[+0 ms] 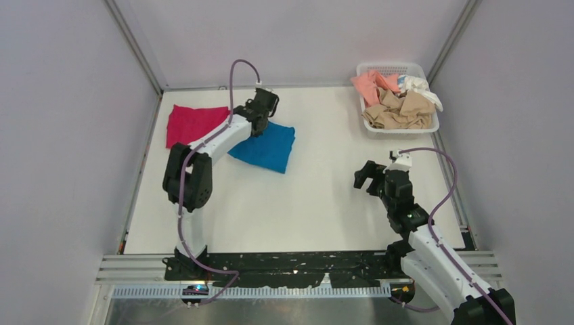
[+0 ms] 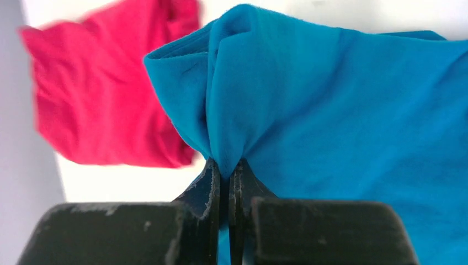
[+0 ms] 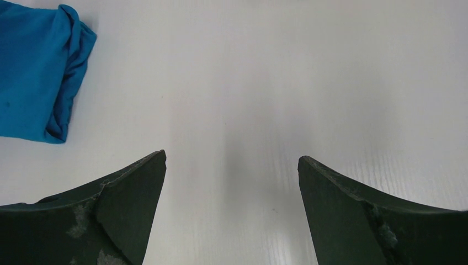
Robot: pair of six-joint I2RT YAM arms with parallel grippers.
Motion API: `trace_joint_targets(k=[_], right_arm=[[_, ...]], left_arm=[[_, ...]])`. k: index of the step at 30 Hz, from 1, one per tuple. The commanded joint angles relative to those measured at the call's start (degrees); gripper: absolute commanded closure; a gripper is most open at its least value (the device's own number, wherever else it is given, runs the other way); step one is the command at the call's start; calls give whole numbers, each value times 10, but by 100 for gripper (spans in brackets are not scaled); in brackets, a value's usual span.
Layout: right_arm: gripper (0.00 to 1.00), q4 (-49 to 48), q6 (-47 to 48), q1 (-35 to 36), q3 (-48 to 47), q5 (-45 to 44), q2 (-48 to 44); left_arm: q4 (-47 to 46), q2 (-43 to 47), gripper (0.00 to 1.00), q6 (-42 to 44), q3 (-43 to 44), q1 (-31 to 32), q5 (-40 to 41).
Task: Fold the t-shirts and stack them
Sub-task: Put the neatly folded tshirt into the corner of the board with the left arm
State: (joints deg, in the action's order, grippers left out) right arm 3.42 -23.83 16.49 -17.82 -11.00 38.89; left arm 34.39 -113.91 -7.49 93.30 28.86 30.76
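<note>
A folded teal-blue t-shirt (image 1: 267,147) lies on the table, left of centre. My left gripper (image 1: 264,108) is shut on its far left edge; in the left wrist view the blue cloth (image 2: 331,110) bunches up between the closed fingertips (image 2: 225,168). A folded magenta-red t-shirt (image 1: 193,124) lies flat just to its left, also in the left wrist view (image 2: 105,94). My right gripper (image 1: 365,177) is open and empty over bare table at the right; its fingers (image 3: 132,187) frame bare table, with the blue shirt's corner (image 3: 38,72) at the upper left.
A white basket (image 1: 430,81) at the back right holds peach (image 1: 372,84), tan (image 1: 399,112) and white (image 1: 420,87) shirts in a heap. Grey walls close in the table on the left, back and right. The arm bases stand at the near edge.
</note>
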Motion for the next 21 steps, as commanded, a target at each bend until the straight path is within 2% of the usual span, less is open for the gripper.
trace_joint_targets(k=[1,6,13,21], right_arm=[[5,-31,11,0,0,-13,0],[5,-31,12,0,1,-16,3],[5,-31,14,0,1,-27,7],[5,-31,13,0,2,-38,13]], left_arm=[[-82,39,100,162,28,-22,73],[-115,49,100,249,38,-49,75],[-117,65,100,284,66,-93,69],[-119,108,100,351,83,-112,38]])
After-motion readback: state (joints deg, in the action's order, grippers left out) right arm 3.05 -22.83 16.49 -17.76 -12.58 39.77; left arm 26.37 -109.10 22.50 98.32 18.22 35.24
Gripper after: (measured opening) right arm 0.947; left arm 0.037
